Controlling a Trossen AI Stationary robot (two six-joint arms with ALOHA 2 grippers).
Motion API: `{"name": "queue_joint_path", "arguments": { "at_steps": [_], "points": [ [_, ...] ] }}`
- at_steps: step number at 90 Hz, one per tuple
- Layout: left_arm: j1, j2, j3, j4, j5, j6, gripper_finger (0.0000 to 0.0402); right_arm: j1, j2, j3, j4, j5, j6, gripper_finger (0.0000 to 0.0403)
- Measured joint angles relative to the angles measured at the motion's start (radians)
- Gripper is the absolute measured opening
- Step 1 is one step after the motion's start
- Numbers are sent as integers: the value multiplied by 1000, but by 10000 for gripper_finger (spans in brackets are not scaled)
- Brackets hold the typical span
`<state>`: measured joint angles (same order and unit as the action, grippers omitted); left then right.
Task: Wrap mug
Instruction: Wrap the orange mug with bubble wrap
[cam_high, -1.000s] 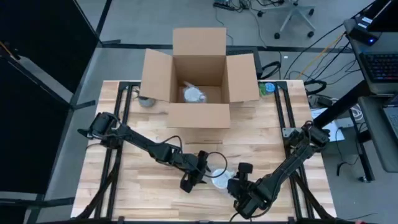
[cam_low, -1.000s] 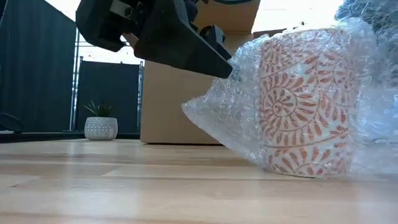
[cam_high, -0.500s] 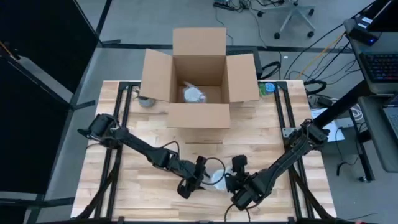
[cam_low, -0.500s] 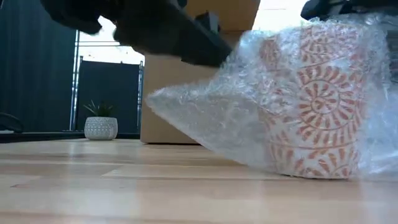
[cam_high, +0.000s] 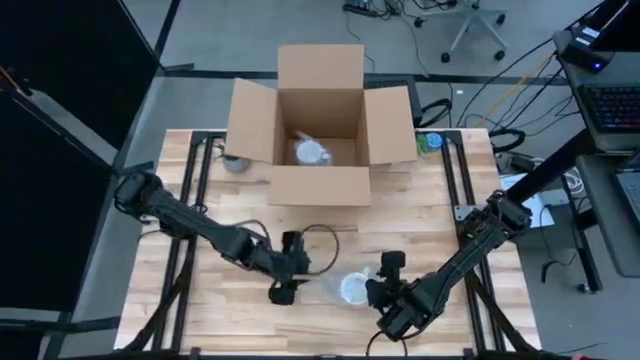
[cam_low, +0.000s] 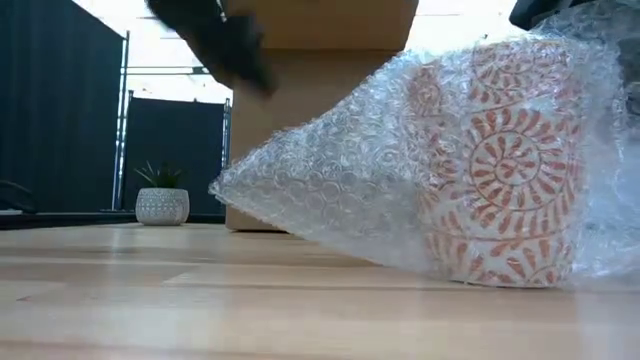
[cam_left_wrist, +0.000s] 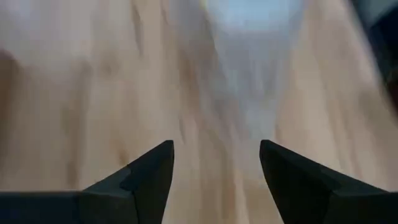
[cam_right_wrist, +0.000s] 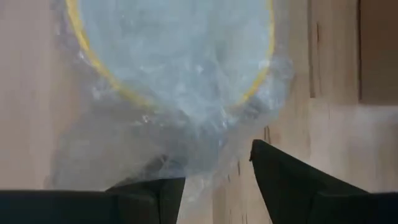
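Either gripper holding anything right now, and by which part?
Left gripper: open, empty. Right gripper: bubble wrap edge lies between its fingers beside the mug; a firm pinch cannot be told.

2 mugs (cam_low: 495, 160), 2 bubble wrap sheets (cam_low: 330, 190), 1 cardboard box (cam_high: 318, 125), 1 potted plant (cam_low: 162, 197), 2 pincers: left pincer (cam_high: 283, 268), right pincer (cam_high: 381, 283)

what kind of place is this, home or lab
Most likely a robotics lab or test workspace, not a home: a wooden worktable on a metal frame, loose cables and a rolling office chair on grey floor, and a keyboard at a side desk.
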<state>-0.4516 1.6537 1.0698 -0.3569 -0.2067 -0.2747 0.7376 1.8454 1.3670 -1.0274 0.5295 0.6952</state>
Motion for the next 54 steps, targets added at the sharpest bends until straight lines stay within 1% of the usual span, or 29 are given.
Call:
{"name": "queue_joint_path", "arguments": {
  "at_steps": [10, 16, 22, 35, 43, 49, 54],
  "points": [
    [-21, 48, -83, 122, 8, -36, 226, -3, 0, 0, 8, 2, 0, 167],
    [-22, 75, -105, 232, 16, -50, 226, -3, 0, 0, 8, 0, 0, 167],
    [-22, 104, -114, 305, 19, -50, 226, -3, 0, 0, 8, 1, 0, 167],
    [-16, 133, -98, 455, 23, 42, 220, -4, 0, 0, 18, 23, -1, 167],
    [-6, 133, -73, 456, 23, 79, 188, -9, 0, 0, 35, 22, -9, 167],
    [0, 134, -56, 451, 23, 101, 145, -10, 0, 0, 40, 21, -8, 167],
    [2, 134, -45, 453, 23, 114, 101, -10, 0, 0, 54, 22, -8, 167]
  ]
}}
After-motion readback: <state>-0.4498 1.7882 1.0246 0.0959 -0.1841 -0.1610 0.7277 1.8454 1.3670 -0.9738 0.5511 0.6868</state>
